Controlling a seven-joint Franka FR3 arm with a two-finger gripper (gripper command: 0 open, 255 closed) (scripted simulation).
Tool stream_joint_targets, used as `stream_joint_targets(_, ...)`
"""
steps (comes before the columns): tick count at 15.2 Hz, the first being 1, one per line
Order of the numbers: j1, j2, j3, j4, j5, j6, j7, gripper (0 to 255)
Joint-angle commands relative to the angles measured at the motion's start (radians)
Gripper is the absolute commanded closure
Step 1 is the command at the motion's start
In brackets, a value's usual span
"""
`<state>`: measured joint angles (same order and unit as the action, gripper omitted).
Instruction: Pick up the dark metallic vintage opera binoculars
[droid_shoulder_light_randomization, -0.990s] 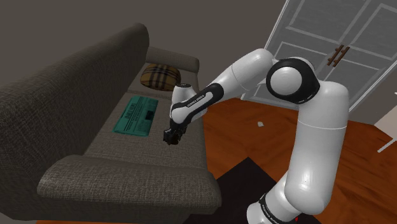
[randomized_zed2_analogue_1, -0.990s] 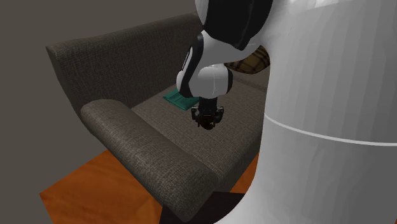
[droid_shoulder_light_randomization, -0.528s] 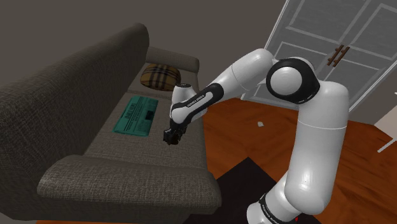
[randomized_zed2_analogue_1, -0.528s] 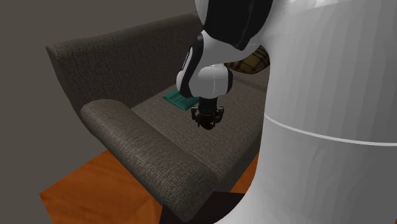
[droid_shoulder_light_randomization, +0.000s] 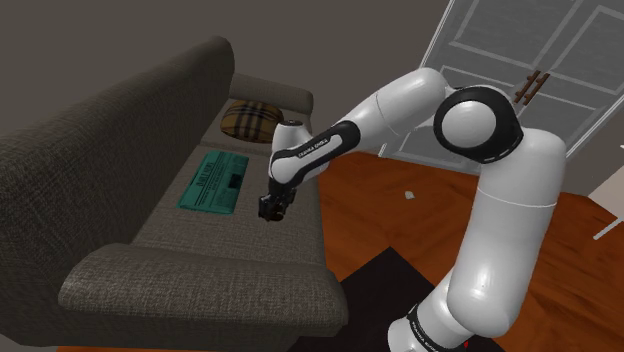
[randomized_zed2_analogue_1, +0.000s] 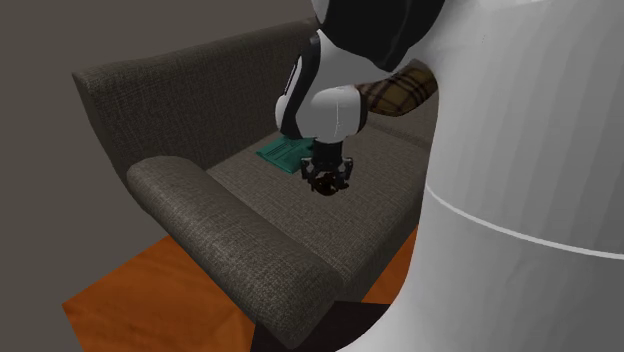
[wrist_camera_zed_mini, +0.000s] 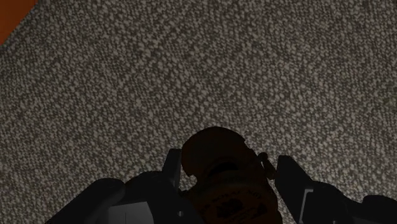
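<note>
"Binoculars (wrist_camera_zed_mini: 216, 153) picked up yet?"

"Near enough. The gripper (wrist_camera_zed_mini: 227, 167) has its jaws pinching them, a dark, brownish, rounded lump, hanging just over the coarse woven sofa seat (droid_shoulder_light_randomization: 215, 225). I'd say the grab is made. What it needs next is a steady, straight lift with a firm squeeze."

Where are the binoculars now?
Near the shoulder view's middle, the binoculars sit between the gripper's jaws over the sofa seat, right of the teal book.
</note>
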<state>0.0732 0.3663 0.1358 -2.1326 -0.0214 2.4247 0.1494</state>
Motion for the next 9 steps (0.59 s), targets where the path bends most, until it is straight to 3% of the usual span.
stream_joint_targets(1, -0.001, -0.019, 0.002, 0.003, 0.003, -0.022, -0.002, 255)
stream_joint_targets(9, -0.006, -0.08, 0.007, 0.012, 0.014, -0.092, -0.007, 255)
